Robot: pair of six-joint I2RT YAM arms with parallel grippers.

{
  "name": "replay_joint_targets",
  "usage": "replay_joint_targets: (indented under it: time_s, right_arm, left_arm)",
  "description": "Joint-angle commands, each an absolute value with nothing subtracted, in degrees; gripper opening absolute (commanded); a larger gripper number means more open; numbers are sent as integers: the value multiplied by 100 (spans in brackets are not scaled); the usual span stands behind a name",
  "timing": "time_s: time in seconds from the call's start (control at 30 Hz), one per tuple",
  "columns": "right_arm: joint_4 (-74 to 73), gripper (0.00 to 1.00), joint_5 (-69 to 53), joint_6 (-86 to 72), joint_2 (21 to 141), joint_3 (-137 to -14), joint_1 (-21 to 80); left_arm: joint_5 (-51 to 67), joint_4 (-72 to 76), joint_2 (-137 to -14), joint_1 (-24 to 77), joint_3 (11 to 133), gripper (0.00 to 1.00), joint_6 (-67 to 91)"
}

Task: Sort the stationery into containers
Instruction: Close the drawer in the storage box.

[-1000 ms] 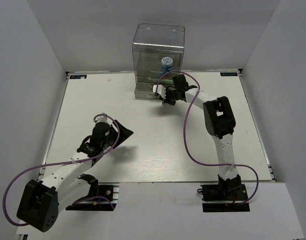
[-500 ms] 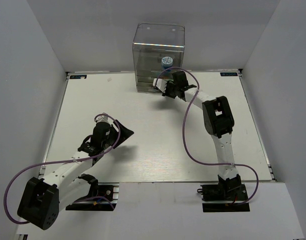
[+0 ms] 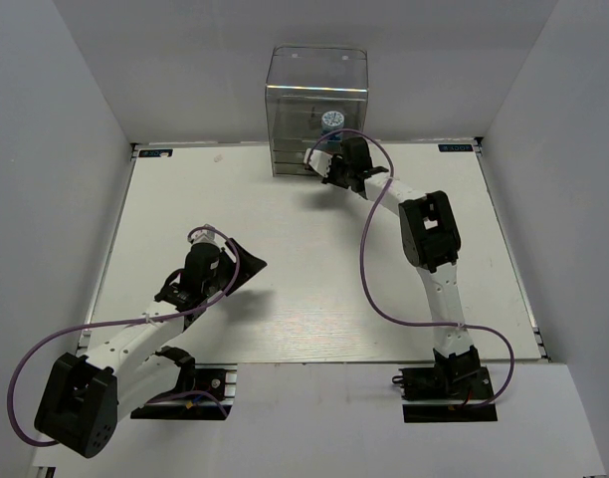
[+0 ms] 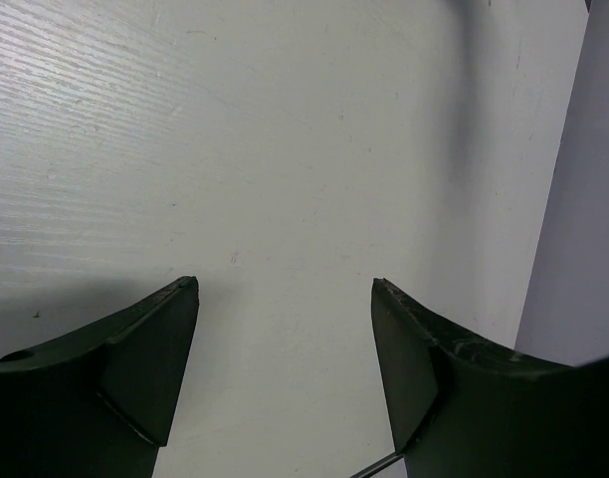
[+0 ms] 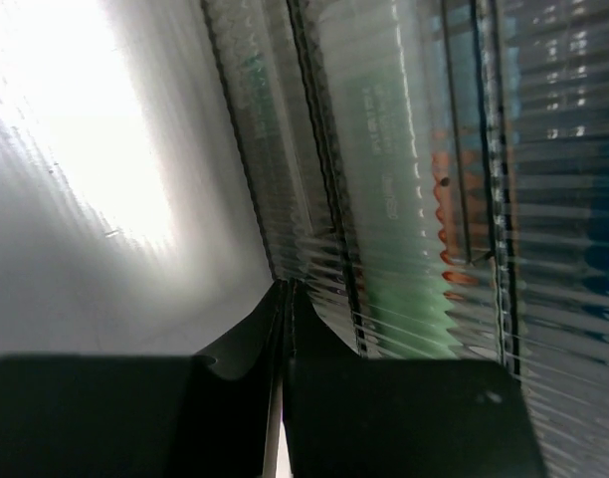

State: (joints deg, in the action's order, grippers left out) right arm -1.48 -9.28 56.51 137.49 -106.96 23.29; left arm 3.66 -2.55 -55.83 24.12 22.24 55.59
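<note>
The tall clear drawer box (image 3: 316,100) stands at the far edge of the table. The blue-and-white jar (image 3: 332,121) shows through its wall. My right gripper (image 3: 326,171) is shut, and its tips (image 5: 286,287) touch the ribbed front of the box's lower drawers (image 5: 404,149). A green marker (image 5: 409,299) and an orange-tipped marker (image 5: 444,224) show blurred through the ribbed plastic. My left gripper (image 3: 247,267) is open and empty over bare table (image 4: 285,289). The pens are not clearly visible.
White walls enclose the table (image 3: 185,199) on the left, back and right. A purple cable (image 3: 369,259) loops beside the right arm. The left arm lies low across the near left of the table.
My right gripper has moved toward the box, and the drawer that stuck out at its front has slid in. The left arm has not moved.
</note>
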Motion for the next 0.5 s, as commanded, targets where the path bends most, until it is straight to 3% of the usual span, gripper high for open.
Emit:
replay_joint_targets:
  time_s: [0.0, 0.2, 0.37, 0.47]
  right_arm:
    - [290, 0, -589, 5669, 13878, -11056, 2268]
    - [150, 0, -1184, 5739, 13581, -10654, 2241]
    - [123, 0, -2494, 5748, 12334, -9092, 2294]
    - [123, 13, -3119, 5178, 11752, -8518, 2294]
  left_arm:
    - [404, -237, -5502, 2426, 2276, 80, 5537]
    - [457, -185, -5502, 2426, 2276, 80, 5537]
    - [457, -185, -5502, 2426, 2276, 80, 5537]
    - [457, -71, -5502, 2426, 2276, 80, 5537]
